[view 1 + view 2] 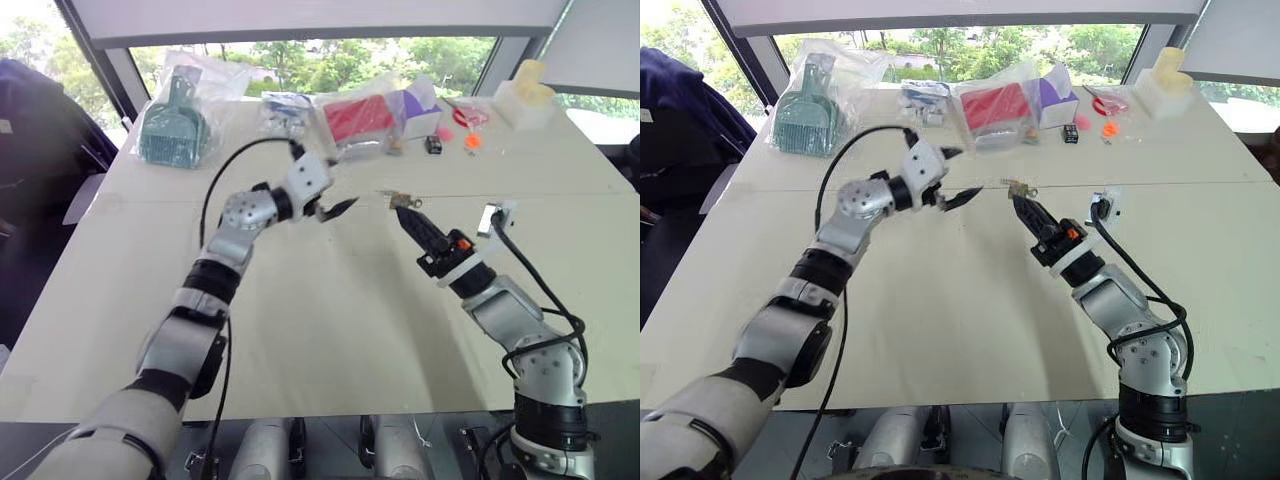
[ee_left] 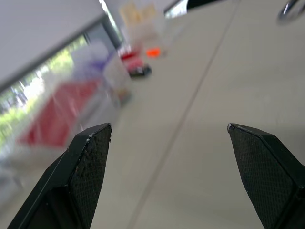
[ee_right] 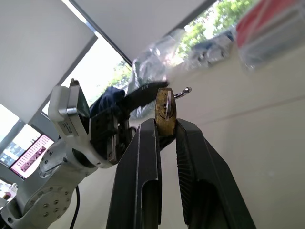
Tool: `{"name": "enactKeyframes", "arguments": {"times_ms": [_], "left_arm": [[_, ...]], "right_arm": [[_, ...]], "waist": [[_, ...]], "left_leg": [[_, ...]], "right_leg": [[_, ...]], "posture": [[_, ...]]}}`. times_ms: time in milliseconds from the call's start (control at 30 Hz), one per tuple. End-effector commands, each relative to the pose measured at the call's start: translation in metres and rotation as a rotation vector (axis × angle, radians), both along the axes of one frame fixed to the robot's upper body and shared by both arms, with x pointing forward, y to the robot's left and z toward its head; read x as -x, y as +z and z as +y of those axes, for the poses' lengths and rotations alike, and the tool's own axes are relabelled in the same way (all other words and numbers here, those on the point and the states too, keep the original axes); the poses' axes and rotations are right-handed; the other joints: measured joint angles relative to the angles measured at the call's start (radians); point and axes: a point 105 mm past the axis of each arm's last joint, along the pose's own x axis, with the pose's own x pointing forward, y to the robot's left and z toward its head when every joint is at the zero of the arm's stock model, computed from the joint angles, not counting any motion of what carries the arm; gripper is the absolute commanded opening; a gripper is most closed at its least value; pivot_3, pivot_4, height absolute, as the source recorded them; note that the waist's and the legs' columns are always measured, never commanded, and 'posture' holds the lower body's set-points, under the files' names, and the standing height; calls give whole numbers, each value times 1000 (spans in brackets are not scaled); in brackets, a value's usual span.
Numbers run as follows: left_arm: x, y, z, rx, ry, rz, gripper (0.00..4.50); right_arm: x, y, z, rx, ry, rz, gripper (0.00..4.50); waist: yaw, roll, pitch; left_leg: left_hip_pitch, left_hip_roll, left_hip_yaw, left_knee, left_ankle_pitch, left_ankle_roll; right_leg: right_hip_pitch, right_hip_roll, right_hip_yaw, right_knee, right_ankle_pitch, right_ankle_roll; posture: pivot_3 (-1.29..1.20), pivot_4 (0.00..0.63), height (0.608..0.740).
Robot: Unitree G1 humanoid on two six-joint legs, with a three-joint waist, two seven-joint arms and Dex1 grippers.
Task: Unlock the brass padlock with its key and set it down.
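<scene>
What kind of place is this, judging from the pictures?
Probably an indoor test or lab room: a large pale table stands by wide windows with trees outside, and bagged items lie along its far edge.

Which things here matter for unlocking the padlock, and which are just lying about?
For the job:
brass padlock, clamped in the right gripper
left gripper, open, empty

Lying about at the table's far edge:
green dustpan in a bag
red packet
small black item
orange bits
</scene>
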Motion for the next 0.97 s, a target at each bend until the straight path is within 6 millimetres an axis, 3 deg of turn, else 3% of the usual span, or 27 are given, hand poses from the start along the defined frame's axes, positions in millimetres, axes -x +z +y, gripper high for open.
{"name": "enactKeyframes", "arguments": {"times_ms": [33,200,367,400,467,633,800,967], "left_arm": [[28,24,-4,78,-120,36,4080],[61,19,2,59,-187,113,4080],[68,18,5,72,-182,149,4080],[65,17,7,69,-160,148,4116],[60,14,12,43,-124,140,4116],[53,10,20,-4,-100,151,4116],[64,2,24,-26,-147,214,4116],[75,-7,27,-23,-165,270,4116]], "right_arm": [[4,-8,5,-33,33,67,67],[7,-49,13,72,63,251,67],[6,-69,11,69,52,341,67],[6,-71,8,69,42,357,974],[7,-75,3,81,28,382,1765],[17,-72,-19,146,-18,414,4358],[52,-66,-38,387,13,402,4440],[77,-46,-55,565,85,302,4440]], "waist": [[2,0,0],[6,0,0],[6,0,0],[7,0,0],[8,0,0],[12,0,-1],[15,1,-1],[10,0,0]], "left_leg": [[0,0,0,0,0,0],[0,0,0,0,3,-6],[0,0,-1,0,1,-2],[0,0,-1,0,1,-2],[1,0,-1,0,1,-2],[1,0,-1,0,1,-2],[1,-1,-1,0,0,-2],[1,-1,-1,0,-1,0]], "right_leg": [[0,0,0,0,0,0],[0,-1,0,-1,-2,-4],[0,0,0,-1,-2,-4],[0,0,0,-1,-2,-4],[1,0,0,-1,-2,-4],[1,0,0,-1,-2,-4],[2,-1,0,-3,-2,-4],[2,-1,0,-4,-3,-4]], "posture": [[0,150,735],[0,150,735],[0,150,735],[0,150,735],[0,150,735],[0,150,735],[0,150,735],[0,150,735]]}}
